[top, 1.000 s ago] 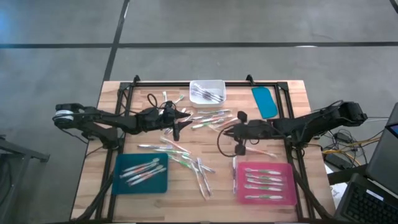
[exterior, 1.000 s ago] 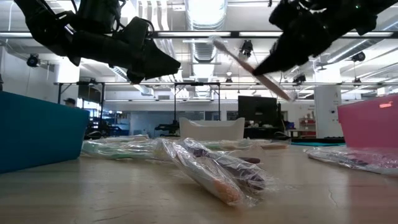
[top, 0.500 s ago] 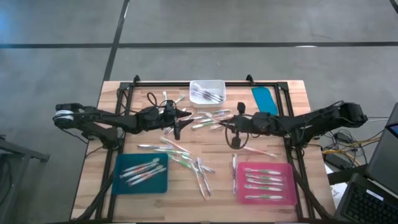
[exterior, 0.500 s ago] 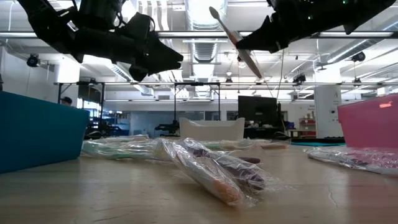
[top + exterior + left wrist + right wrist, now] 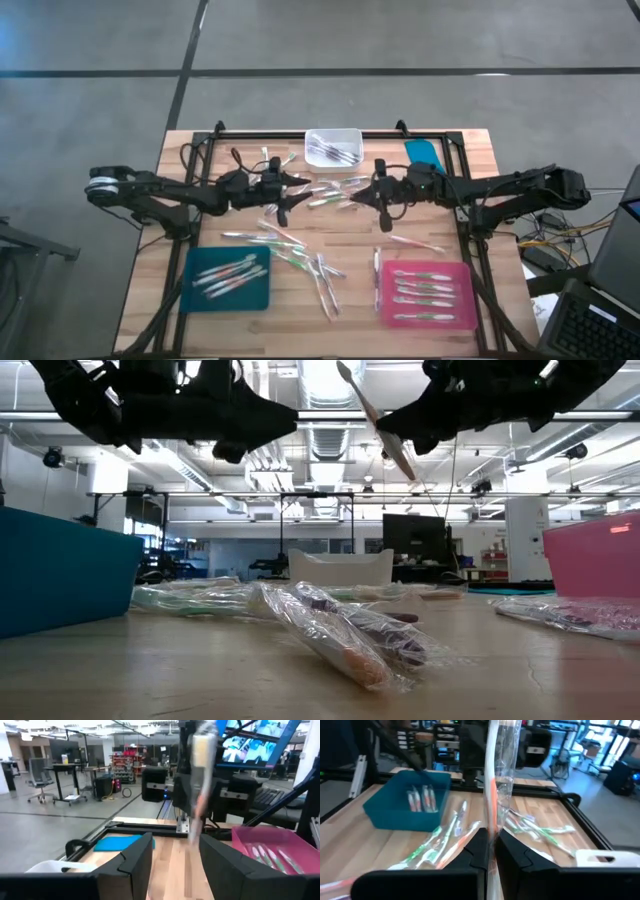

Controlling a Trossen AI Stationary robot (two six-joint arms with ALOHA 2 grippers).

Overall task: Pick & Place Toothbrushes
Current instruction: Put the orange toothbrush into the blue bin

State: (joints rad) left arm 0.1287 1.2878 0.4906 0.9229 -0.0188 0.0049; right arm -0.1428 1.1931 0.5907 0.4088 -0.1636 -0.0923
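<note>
Right gripper [image 5: 377,196] clenched on a wrapped toothbrush [image 5: 492,790], raised above the surface and presented toward the left gripper [image 5: 283,189], jaws parted just opposite, probably for a handover

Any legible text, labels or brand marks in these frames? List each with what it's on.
None can be read.
Wrapped toothbrush in the right gripper: any print on the wrapper is too blurred to read.
Monitor behind the table: screen content is too blurred to read.
Shelves in the room: coloured items, no lettering legible.
Teal tray, pink tray, white bin: no marks visible.
</note>
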